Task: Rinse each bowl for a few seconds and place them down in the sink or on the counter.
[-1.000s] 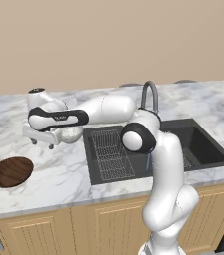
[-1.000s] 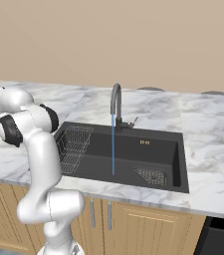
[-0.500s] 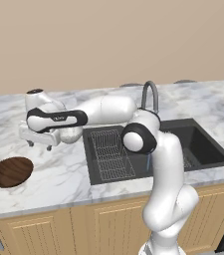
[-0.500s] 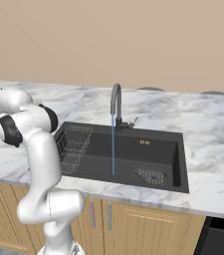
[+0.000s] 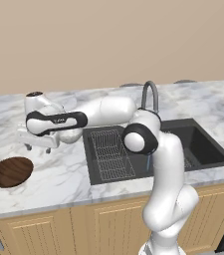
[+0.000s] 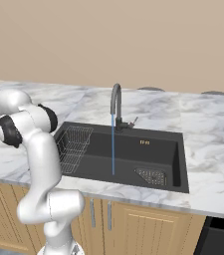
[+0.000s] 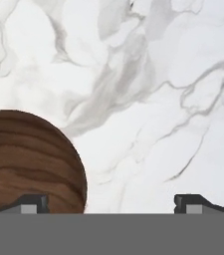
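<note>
Over the left part of the white grey-veined marble table (image 5: 73,172), the white arm stretches out sideways, and its two-finger hand (image 5: 38,148) hangs just above the slab, fingers pointing down. In the hand view (image 7: 111,204) the two dark tips stand wide apart with nothing between them but a bowl's rim, lower down, and bare marble: hand open, holding nothing.

The wide shallow dark brown wood-grain bowl (image 5: 11,171) sits on the table near the front edge, just beside the hand, to its left and nearer the front, not touching it. In the hand view the bowl (image 7: 29,159) fills the lower left, its rim reaching past one fingertip (image 7: 32,203); the other fingertip is over plain marble.

The large black rectangular recessed sink (image 6: 163,149) lies well to the right of the bowl. A wire rack (image 5: 111,152) sits in its left part. The arched dark grey faucet (image 6: 116,102) is running: a thin blue stream of water (image 6: 113,147) falls straight to the basin floor, near the drain (image 6: 151,175).

The speckled bowl I can't locate.
</note>
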